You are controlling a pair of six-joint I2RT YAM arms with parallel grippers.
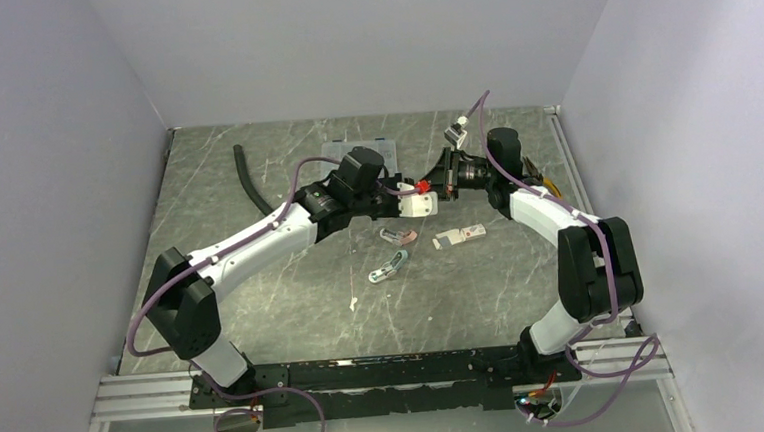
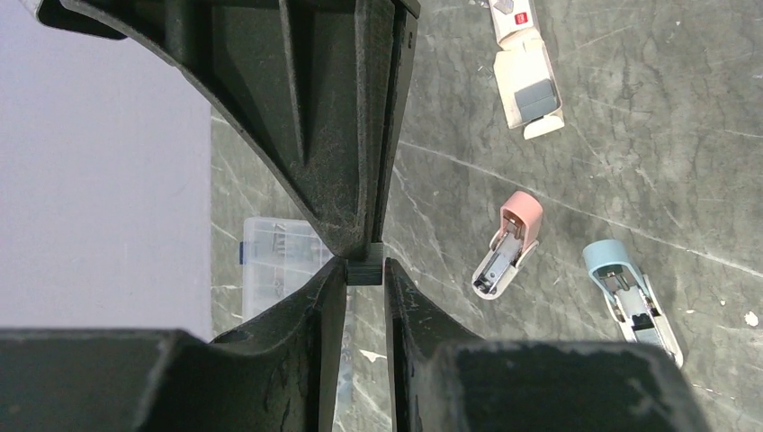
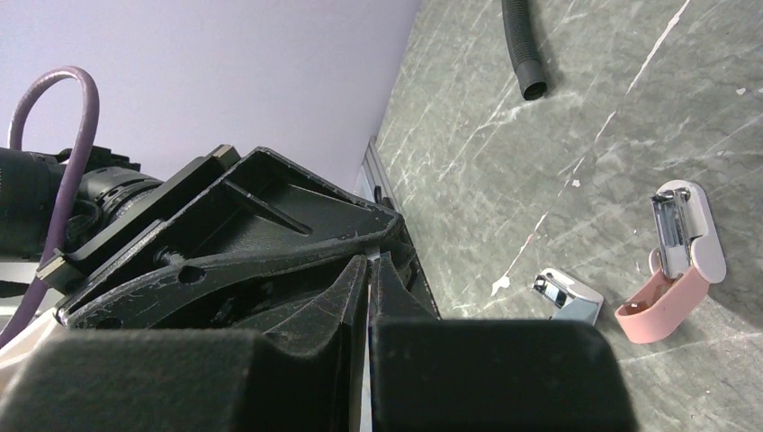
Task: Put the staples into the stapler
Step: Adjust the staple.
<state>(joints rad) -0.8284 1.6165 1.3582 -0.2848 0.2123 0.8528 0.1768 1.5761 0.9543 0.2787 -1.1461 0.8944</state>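
The staples (image 2: 366, 273) show end-on as a small dark-grey block, and as a thin silvery strip (image 3: 367, 306) in the right wrist view. My right gripper (image 3: 370, 261) is shut on them. My left gripper (image 2: 366, 270) meets it tip to tip above the table's middle, its fingertips open on either side of the strip's free end. In the top view the left gripper (image 1: 425, 195) and right gripper (image 1: 444, 180) touch noses. Below them lie two mini staplers, both hinged open: a pink stapler (image 2: 508, 245) (image 1: 399, 237) and a blue stapler (image 2: 628, 297) (image 1: 388, 268).
A small white carton with a red mark (image 1: 458, 237) lies open right of the pink stapler. A clear plastic box (image 1: 359, 152) stands at the back. A black hose (image 1: 249, 179) curves at the back left. White scraps (image 1: 353, 303) dot the marble-patterned table.
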